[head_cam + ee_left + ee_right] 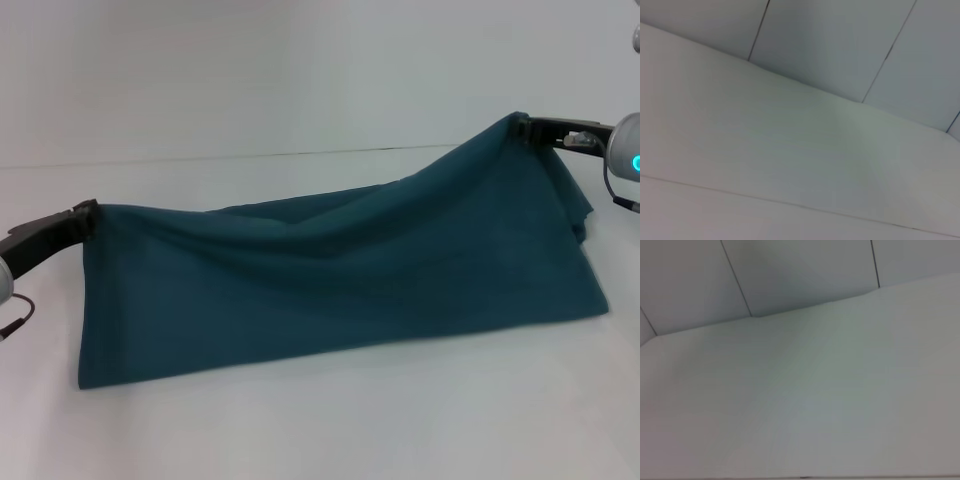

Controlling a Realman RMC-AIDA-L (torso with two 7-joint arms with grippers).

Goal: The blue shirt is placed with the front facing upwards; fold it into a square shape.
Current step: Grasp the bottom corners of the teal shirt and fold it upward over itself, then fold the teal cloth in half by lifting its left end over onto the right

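Observation:
The blue shirt (330,285) hangs as a wide dark teal sheet across the head view, its lower edge resting on the white table (320,420). No lettering shows on the side facing me. My left gripper (88,213) is shut on the shirt's upper left corner, low near the table. Higher up at the right, my right gripper (525,126) is shut on the upper right corner, so the top edge slopes up to the right and sags in between. Both wrist views show only white table and wall panels.
A pale wall (300,70) rises behind the table's far edge. Bare table surface lies in front of the shirt and to its sides.

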